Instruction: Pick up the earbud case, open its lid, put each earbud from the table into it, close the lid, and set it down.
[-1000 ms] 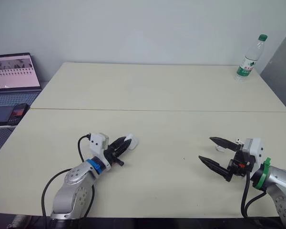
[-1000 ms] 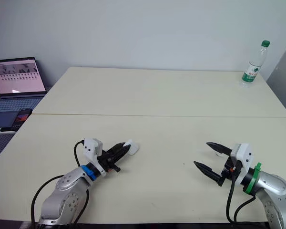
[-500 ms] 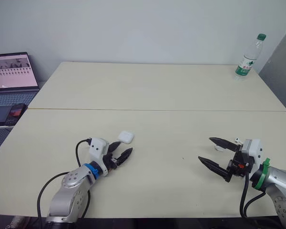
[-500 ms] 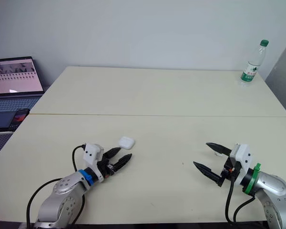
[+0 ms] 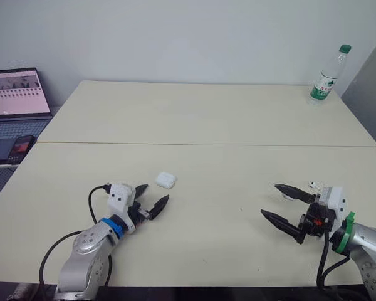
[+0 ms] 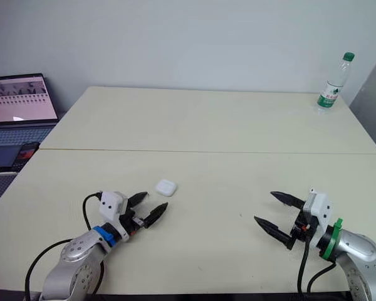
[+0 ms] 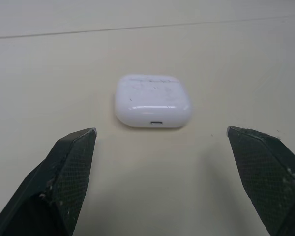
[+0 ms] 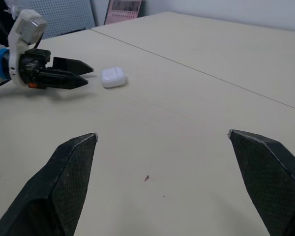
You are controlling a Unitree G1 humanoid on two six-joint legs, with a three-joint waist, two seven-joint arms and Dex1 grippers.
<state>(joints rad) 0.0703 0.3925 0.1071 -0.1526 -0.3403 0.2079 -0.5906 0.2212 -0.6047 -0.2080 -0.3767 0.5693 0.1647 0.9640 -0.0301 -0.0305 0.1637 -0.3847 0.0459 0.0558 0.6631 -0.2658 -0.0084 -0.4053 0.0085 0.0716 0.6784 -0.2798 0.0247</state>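
The white earbud case (image 5: 166,180) lies flat on the table with its lid down, also seen close up (image 7: 152,101). My left gripper (image 5: 154,194) sits just short of it, open, its fingers apart from the case and holding nothing. My right gripper (image 5: 271,200) rests low over the table's right front, open and empty. The right wrist view looks across the table to the case (image 8: 113,77) and the left gripper (image 8: 88,75). A tiny white piece (image 5: 313,185), perhaps an earbud, lies just beyond the right gripper.
A water bottle (image 5: 326,76) stands at the far right corner. A laptop (image 5: 12,95) and a phone (image 5: 19,147) sit on a side surface to the left. A seam (image 5: 207,145) runs across the table top.
My left gripper has opened, let go of the case and pulled back toward me. The case now lies on the table. The right gripper has stayed put.
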